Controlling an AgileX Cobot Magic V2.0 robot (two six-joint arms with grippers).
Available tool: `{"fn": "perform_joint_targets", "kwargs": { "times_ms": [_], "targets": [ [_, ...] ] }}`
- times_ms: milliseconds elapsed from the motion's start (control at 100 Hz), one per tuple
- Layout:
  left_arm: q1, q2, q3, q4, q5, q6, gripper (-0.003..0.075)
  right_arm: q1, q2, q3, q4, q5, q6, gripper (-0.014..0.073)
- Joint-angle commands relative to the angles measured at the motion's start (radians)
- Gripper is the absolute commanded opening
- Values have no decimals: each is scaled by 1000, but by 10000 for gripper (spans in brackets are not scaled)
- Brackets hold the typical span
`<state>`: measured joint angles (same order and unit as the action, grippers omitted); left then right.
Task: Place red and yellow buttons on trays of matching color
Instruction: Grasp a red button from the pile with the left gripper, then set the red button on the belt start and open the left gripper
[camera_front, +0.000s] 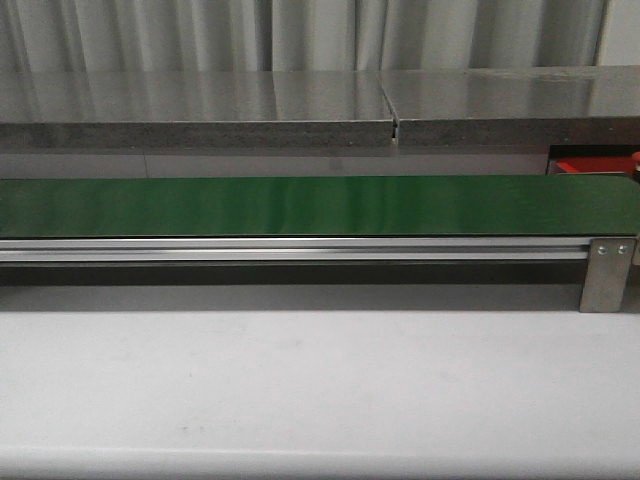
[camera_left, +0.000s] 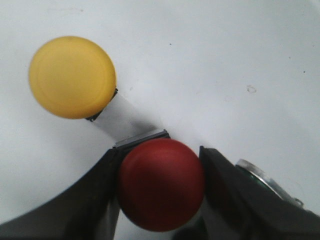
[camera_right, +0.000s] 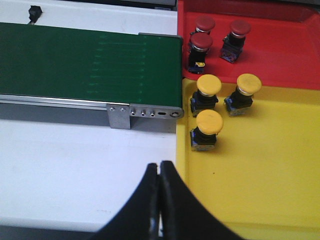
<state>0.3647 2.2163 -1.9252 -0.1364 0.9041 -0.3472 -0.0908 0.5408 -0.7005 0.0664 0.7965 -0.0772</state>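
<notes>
Left claw (camera_left: 161, 192): we see its jaws pinching a red button (camera_left: 161, 184) by the cap, over the white table (camera_left: 225, 55). A yellow button (camera_left: 72, 76) lies just beside it. Right claw (camera_right: 160, 172): jaws pressed together, empty, near the green conveyor belt (camera_right: 85, 62) end. Three red-capped buttons stand on the red tray (camera_right: 280, 52); three yellow-capped on the yellow tray (camera_right: 260, 165).

I'm seeing the white table (camera_front: 300, 390) carrying the green conveyor belt (camera_front: 300, 205), a red tray (camera_right: 280, 50) touching a yellow tray (camera_right: 260, 165), and a yellow button (camera_left: 72, 76) standing near a red button (camera_left: 161, 184).
</notes>
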Motion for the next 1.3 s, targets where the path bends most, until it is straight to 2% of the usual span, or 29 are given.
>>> {"fn": "perform_joint_targets", "kwargs": {
  "times_ms": [0,310,660,950,1290],
  "targets": [
    [5,-115,-30,5,6,21,207,0,1,-22,-9,-63,-6,-117],
    [5,-250,-10,10,81,35,207,0,1,-22,-9,-63,-6,-117],
    [-33,-443,180,-2,45,77,207,0,1,-22,-9,-63,-6,-117],
    [-95,-435,247,-2,21,101,208,0,1,-22,-9,-63,-6,-117],
    [-114,-361,260,-32,13,101,208,0,1,-22,-9,-65,-6,-117]
  ]
}}
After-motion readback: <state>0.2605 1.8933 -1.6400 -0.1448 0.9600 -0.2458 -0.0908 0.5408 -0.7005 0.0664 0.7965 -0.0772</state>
